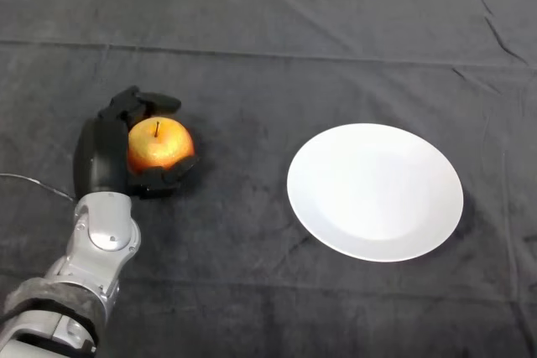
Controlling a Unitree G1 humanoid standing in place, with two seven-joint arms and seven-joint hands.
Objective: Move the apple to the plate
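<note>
Surface: dark grey cloth [277,31] covered the whole table, creased in long lines across the back and wrinkled near the right edge.
Apple: a round apple, orange-yellow with a red flush [159,145], sat on the cloth at the left of the view, well apart from the plate.
Plate: a plain white round plate [375,191] lay flat on the cloth to the right of centre, with nothing on it.
Hand: the black left hand [102,157] was against the apple's left side, at the end of the silver-grey arm [99,245] that rose from the lower left corner.
Fingers: curled round the fruit, one part wrapping over its far side and another under its near side, so the apple was clasped between them.
Step in hand: the grasp looked made, though whether the apple had left the cloth could not be told; the carry was not yet done.
Next move: by my judgement, a lift clear of the cloth, a sweep to the right across the open stretch, and a gentle release over the plate's middle.
Orientation: the apple stood upright, its thin dark stem pointing up toward the camera.
Long axis: hardly any, being near round; the stem-to-base line ran roughly vertical.
</note>
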